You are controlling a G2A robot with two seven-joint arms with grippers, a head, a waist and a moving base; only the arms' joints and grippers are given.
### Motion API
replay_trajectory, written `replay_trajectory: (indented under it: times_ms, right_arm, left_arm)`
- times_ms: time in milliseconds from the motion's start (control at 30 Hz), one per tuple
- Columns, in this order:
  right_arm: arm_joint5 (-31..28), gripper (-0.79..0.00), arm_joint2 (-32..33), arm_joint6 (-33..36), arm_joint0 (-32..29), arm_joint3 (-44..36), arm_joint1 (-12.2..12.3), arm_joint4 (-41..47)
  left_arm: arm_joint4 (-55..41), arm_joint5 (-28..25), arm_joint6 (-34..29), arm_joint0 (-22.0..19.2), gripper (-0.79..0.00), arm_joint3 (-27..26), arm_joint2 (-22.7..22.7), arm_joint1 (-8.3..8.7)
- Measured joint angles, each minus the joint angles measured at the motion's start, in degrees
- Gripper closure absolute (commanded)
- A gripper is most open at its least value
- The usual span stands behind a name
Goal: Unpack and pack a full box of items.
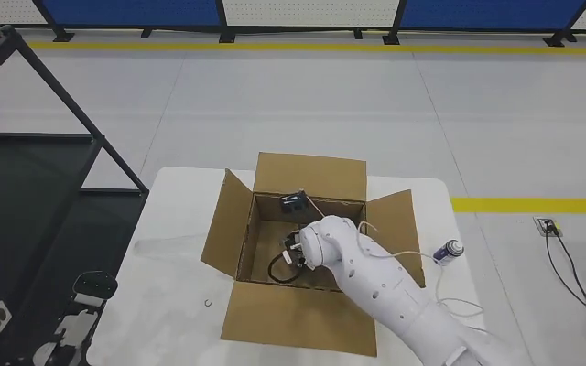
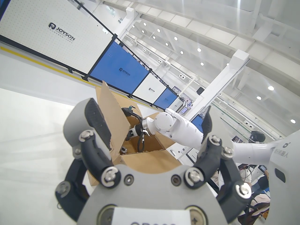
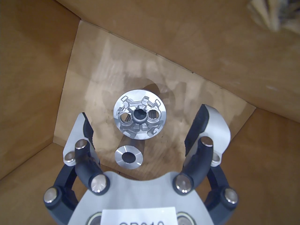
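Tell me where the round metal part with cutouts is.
The round metal part sits on the cardboard box floor in the right wrist view, just ahead of the open right gripper, with a smaller metal ring beside it.

Wall panels, left wrist view:
- The near white panel carries a dark logo with a one-word mark beside it and a finer line beneath.
- The near blue panel carries a like mark, smaller.
- The far white panel and the far blue panel each carry a mark too small to make out.

Gripper labels:
- A white label sits on the base of the left gripper. Its dark characters are cut by the frame edge.
- A second label sits on the base of the right gripper, its characters likewise cut.

Can on the table: print too small to tell.
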Motion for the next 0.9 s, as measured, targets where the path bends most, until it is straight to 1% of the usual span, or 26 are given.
replay_trajectory:
  times_ms: [133,167,200,433,600,700,767,900]
  right_arm:
    - [-0.74,-0.102,-0.06,-0.31,0.60,2.28,-0.98,0.20]
    - [-0.89,-0.080,0.00,-0.35,0.72,2.68,-1.15,0.22]
    - [-1.05,-0.003,0.07,-0.40,0.83,3.07,-1.30,0.22]
    - [-1.52,0.000,1.15,-0.80,1.23,4.73,-2.01,-0.22]
    - [-2.28,0.000,3.25,-1.27,0.77,3.05,-1.56,-0.53]
    - [-3.41,0.000,5.62,-1.25,-0.56,-0.44,-0.51,-0.89]
    - [-4.25,0.000,7.66,-0.64,-2.41,-4.54,0.64,-1.78]
    - [-5.03,0.000,12.47,1.77,-8.06,-15.67,3.49,-5.52]
  left_arm:
    - [0.00,0.00,0.00,0.00,-0.785,0.00,0.00,0.00]
    - [0.00,0.00,0.00,0.00,-0.785,0.00,0.00,0.00]
    - [0.00,0.00,0.00,0.00,-0.785,0.00,0.00,0.00]
    - [0.00,0.00,0.00,0.00,-0.785,0.00,0.00,0.00]
    - [0.00,0.00,0.00,0.00,-0.785,0.00,0.00,0.00]
    - [0.00,0.00,0.00,0.00,-0.785,0.00,0.00,0.00]
    - [0.00,0.00,0.00,0.00,-0.785,0.00,0.00,0.00]
    - [0.00,0.00,0.00,0.00,-0.785,0.00,0.00,0.00]
